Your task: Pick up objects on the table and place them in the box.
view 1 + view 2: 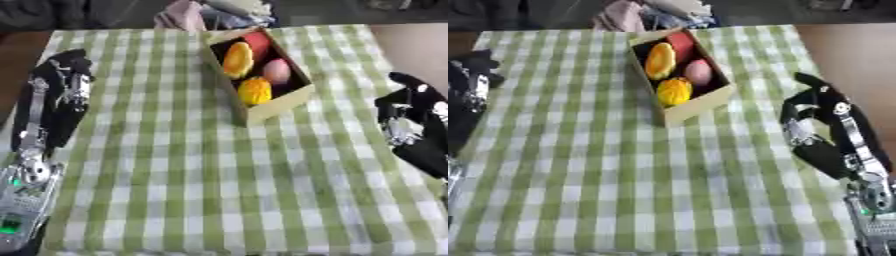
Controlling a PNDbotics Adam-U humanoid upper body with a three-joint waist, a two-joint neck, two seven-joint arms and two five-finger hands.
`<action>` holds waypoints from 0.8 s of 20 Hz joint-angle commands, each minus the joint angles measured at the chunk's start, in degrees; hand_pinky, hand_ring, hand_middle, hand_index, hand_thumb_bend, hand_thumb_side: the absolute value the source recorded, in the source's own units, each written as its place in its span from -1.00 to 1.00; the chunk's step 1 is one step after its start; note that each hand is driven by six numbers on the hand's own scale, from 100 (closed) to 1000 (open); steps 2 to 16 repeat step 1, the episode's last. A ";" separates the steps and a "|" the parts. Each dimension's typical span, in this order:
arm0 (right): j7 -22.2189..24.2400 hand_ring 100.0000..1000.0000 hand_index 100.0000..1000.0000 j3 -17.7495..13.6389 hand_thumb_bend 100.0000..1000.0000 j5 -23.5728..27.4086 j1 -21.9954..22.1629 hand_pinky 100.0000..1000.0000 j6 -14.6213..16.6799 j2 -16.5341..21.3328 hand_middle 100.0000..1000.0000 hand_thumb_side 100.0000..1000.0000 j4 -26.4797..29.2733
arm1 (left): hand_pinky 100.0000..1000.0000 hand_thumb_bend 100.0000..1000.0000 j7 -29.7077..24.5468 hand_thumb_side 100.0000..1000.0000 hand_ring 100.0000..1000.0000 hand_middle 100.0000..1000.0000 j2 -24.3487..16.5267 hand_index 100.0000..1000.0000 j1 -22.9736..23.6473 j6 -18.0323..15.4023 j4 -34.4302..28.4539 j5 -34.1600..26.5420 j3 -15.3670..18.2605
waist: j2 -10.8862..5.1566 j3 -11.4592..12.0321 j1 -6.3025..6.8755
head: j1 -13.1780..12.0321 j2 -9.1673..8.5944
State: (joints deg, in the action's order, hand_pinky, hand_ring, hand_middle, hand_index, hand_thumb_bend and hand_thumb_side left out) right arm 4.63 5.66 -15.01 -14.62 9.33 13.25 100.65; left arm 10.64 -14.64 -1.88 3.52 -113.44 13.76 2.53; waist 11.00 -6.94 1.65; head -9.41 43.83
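Box (271, 102) sits at the far middle of the counter (219, 190), a cardboard tray turned at a slant on the green-and-white checked cloth, and it's already well stocked. Inside, four pieces lie packed together: a red piece (258, 39) at the far end, an orange-yellow oval fruit (237, 60) just beside it on the left, a pinkish peach-like fruit (276, 71) to the right, and a bumpy yellow fruit (255, 90) at the near end. All four lie within the walls, none hanging over the rim.

Out on the cloth, nothing is left to collect as far as either view shows; the checked surface around the box and toward the near edge carries no loose item. So the job looks finished, or as good as finished.

The left robot hand (66, 75) hangs over the far left edge of the counter, fingers relaxed and pointing out level, grasping nothing. The right robot hand (815, 117) hovers over the right edge, well apart from the box, fingers slack and carrying nothing too. The left arm is moving; the right is nearly still.
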 commanded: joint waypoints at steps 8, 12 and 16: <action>-1.39 0.38 0.80 -0.84 -1.00 -0.21 -0.43 0.02 -0.34 0.09 0.06 -0.18 1.43 | 0.30 -1.00 -1.45 0.51 0.17 0.24 1.49 0.60 0.16 0.20 -1.07 -0.08 -0.57 | 0.12 0.01 -0.73 | -0.33 0.29; -1.39 0.38 0.80 -0.84 -1.00 -0.21 -0.43 0.02 -0.34 0.09 0.06 -0.18 1.43 | 0.30 -1.00 -1.45 0.51 0.17 0.24 1.49 0.60 0.16 0.20 -1.07 -0.08 -0.57 | 0.12 0.01 -0.73 | -0.33 0.29; -1.39 0.38 0.80 -0.84 -1.00 -0.21 -0.43 0.02 -0.34 0.09 0.06 -0.18 1.43 | 0.30 -1.00 -1.45 0.51 0.17 0.24 1.49 0.60 0.16 0.20 -1.07 -0.08 -0.57 | 0.12 0.01 -0.73 | -0.33 0.29</action>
